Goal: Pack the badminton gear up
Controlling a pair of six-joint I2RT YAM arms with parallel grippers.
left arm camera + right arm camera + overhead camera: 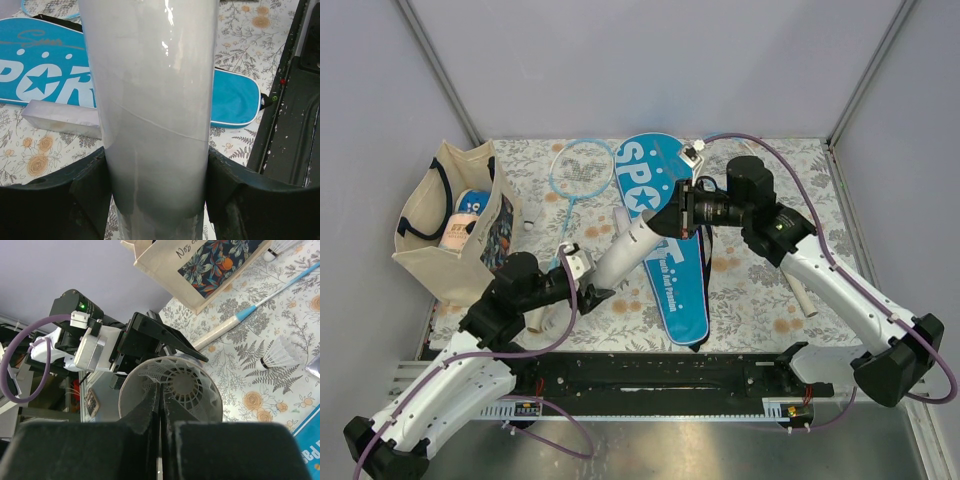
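Tube (630, 248): tilted, just left of cover (682, 295) | left gripper (590, 278): clamped around lower wall | right gripper (161, 405): fully closed, tips at shuttlecock (187, 385) in tube mouth | handling: probably light, slick, crushable, so best gripped gently around wall.

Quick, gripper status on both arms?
Left gripper: closed on the white tube, holding it.
Right gripper: shut, at the shuttlecock in the tube's mouth; whether it pinches it cannot be told.

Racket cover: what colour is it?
The racket cover is blue with white lettering and a star, best seen in the top external view.
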